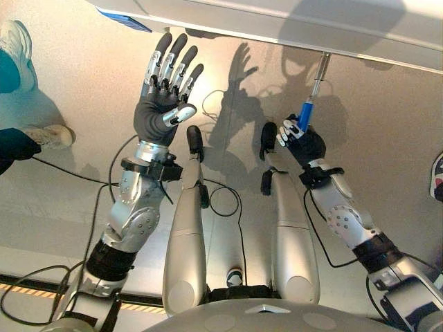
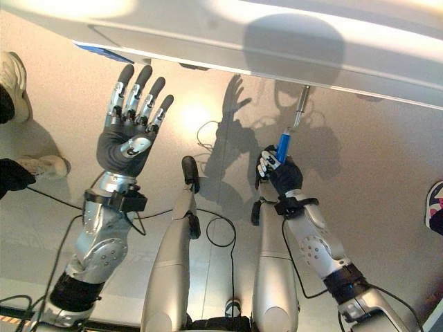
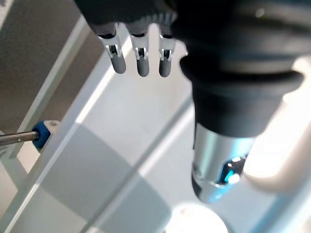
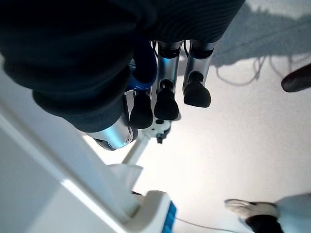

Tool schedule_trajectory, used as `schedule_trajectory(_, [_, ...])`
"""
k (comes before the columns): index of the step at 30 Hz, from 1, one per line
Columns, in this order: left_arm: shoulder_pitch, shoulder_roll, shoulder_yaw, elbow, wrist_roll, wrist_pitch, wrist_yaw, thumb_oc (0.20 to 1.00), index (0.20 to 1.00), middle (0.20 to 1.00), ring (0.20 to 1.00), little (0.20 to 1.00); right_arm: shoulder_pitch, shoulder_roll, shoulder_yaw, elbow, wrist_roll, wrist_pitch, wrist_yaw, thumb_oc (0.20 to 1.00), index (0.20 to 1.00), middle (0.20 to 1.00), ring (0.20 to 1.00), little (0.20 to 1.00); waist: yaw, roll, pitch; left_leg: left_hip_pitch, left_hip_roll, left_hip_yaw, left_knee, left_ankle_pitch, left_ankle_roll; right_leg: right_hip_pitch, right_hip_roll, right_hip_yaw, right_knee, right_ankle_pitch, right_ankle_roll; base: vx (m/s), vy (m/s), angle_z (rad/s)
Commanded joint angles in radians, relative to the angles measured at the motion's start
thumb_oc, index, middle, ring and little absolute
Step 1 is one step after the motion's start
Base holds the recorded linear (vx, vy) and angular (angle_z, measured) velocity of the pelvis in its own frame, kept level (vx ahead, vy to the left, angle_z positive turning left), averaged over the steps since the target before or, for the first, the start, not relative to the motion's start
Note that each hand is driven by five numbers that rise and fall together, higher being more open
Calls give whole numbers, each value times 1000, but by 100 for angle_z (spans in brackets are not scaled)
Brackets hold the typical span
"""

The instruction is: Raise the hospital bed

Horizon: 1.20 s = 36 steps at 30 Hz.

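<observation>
The hospital bed's white foot end [image 1: 291, 28] runs across the top of the eye views. A metal crank rod [image 1: 319, 75] with a blue handle [image 1: 305, 114] hangs down from under it. My right hand [image 1: 299, 140] is shut on the blue handle [image 2: 282, 146], its fingers curled round it. In the right wrist view those fingers [image 4: 165, 102] wrap the blue grip [image 4: 144, 73]. My left hand [image 1: 163, 97] is held up open to the left, fingers spread and straight, apart from the crank. The blue handle end [image 3: 42, 134] shows past the left hand's fingers [image 3: 141, 63] in the left wrist view.
A person's shoes [image 1: 48, 135] and a leg stand on the floor at the far left. A blue label [image 1: 124, 19] sits on the bed's edge at the upper left. Another shoe [image 1: 437, 178] shows at the right edge.
</observation>
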Motion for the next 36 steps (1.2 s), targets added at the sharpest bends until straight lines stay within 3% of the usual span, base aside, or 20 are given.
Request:
schedule_trajectory(1, [-20, 35, -10, -74, 3, -28, 3, 1000, 1000, 1000, 1000, 1000, -199, 102, 82, -188, -32, -48, 96, 200, 200, 200, 200, 200, 55, -21, -20, 12, -46, 3, 102, -125, 26, 83, -5, -35, -162, 84, 84, 12, 51, 5])
schedule_trajectory(8, [-33, 39, -15, -86, 9, -32, 10, 1000, 1000, 1000, 1000, 1000, -299, 151, 117, -84, -76, -41, 59, 200, 200, 200, 200, 200, 76, -6, -20, 4, -55, 1, 105, -130, 31, 85, -12, -31, -172, 85, 86, 8, 50, 2])
schedule_trajectory(18, [-30, 53, -50, -108, -17, -35, 4, 1000, 1000, 1000, 1000, 1000, -523, 228, 47, 415, -186, -19, -87, 200, 200, 200, 200, 200, 120, 37, -20, -20, -67, 6, 120, -141, 39, 61, -27, -23, -164, 83, 88, 5, 42, 0])
schedule_trajectory(25, [-79, 47, -87, -121, -23, -46, 5, 1000, 1000, 1000, 1000, 1000, -628, 263, 2, 694, -235, 8, -126, 200, 200, 200, 200, 200, 130, 54, -20, -53, -72, 9, 138, -149, 43, 28, -27, -17, -157, 82, 88, 1, 20, 1])
schedule_trajectory(36, [-120, 39, -113, -112, -19, -53, 8, 1000, 1000, 1000, 1000, 1000, -681, 200, -107, 1042, -287, 38, -162, 200, 200, 200, 200, 200, 128, 93, -20, -84, -80, 17, 161, -162, 50, -17, -26, 7, -124, 68, 89, 3, 12, 0])
